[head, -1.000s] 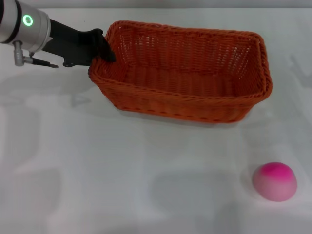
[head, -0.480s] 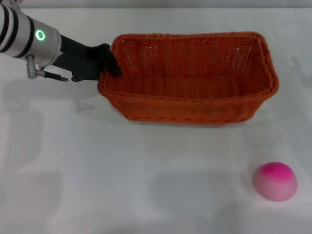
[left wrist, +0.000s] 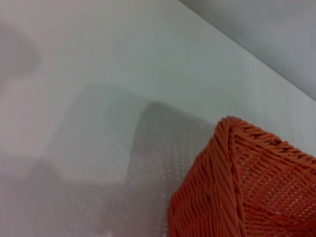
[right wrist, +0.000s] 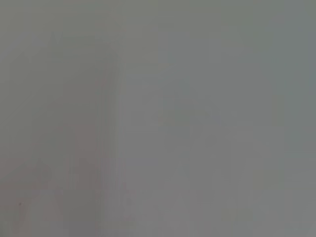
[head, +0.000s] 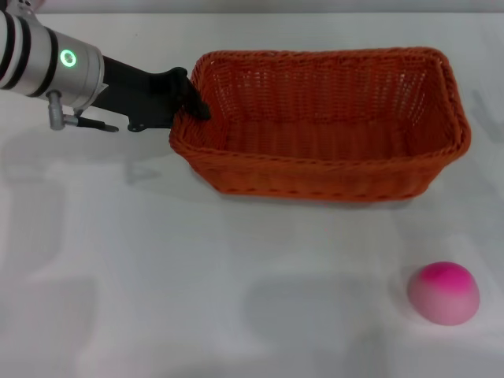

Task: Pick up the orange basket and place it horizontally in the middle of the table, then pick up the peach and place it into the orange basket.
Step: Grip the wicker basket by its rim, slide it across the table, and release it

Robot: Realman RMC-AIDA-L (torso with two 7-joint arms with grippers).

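The left end effector (head: 191, 104) is clamped on the left short rim of the orange basket (head: 323, 122), which lies lengthwise across the far half of the white worktop (head: 157, 268) (the peach (head: 443, 293) rests well apart, near right).
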